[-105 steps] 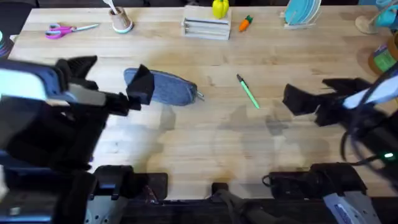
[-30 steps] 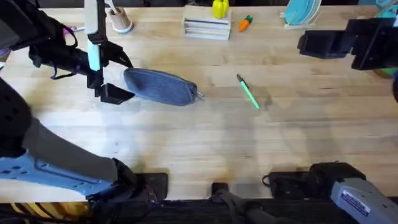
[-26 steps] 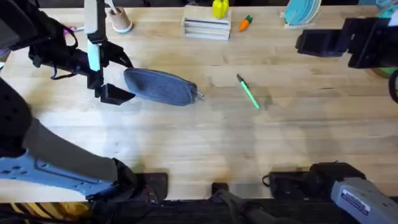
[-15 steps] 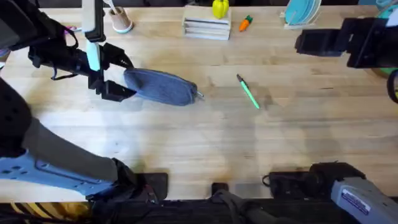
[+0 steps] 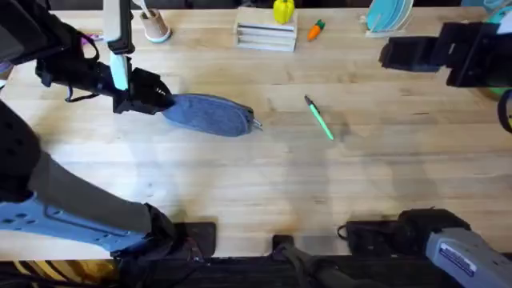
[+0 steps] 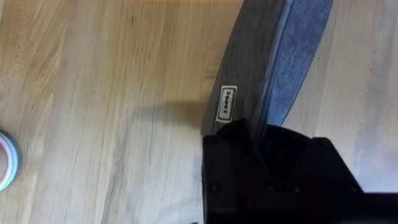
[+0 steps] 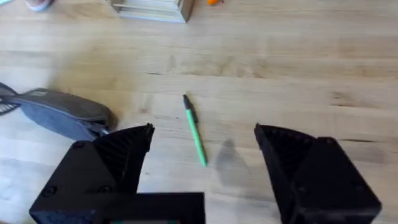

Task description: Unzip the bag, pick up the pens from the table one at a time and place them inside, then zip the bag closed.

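The bag [image 5: 210,114] lay on the table [image 5: 264,180] left of centre, its long axis running left to right and slanting slightly nearer toward its right end, where the small metal pull [image 5: 257,122] stuck out. The left hand [image 5: 149,92] sat at the bag's left end, and in the left wrist view its black fingers [image 6: 273,165] were closed on that end of the grey-blue fabric, just beside a small white label [image 6: 227,104] sewn to the side of the bag. A single green pen [image 5: 319,118] with a dark tip lay on the bare wood right of the bag, apart from it, with the dark tip pointing to the far left and the green shaft slanting to the near right. In the right wrist view the same pen [image 7: 194,129] showed between the two spread fingers [image 7: 122,149] of the right hand [image 7: 204,146], which stood open above the table and touched nothing; the bag [image 7: 59,114] lay off to one side there. From overhead the right hand [image 5: 412,54] hung over the far right part of the table, well apart from the pen. Along the far edge stood a small cup [image 5: 156,26], a pale slatted rack [image 5: 266,35] with a yellow object [image 5: 282,10] on top of it, an orange carrot toy [image 5: 316,30], and a blue plate [image 5: 388,16] upright in a stand.
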Robot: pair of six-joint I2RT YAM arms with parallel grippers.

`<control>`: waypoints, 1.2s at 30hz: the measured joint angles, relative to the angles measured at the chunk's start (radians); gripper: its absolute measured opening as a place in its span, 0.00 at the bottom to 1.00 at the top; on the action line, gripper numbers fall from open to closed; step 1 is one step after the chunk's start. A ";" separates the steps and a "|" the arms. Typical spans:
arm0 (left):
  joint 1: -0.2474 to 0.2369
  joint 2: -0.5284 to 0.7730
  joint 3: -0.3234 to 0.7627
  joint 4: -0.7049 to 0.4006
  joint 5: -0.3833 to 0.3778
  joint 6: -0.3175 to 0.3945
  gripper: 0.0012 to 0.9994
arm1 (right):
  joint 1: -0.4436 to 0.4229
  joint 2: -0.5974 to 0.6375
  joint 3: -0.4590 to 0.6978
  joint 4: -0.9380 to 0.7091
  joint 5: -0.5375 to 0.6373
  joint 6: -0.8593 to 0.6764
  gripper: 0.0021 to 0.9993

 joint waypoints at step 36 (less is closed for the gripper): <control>-0.001 0.000 0.000 0.004 0.000 0.000 0.04 | 0.498 0.655 0.006 0.337 -0.319 0.072 0.99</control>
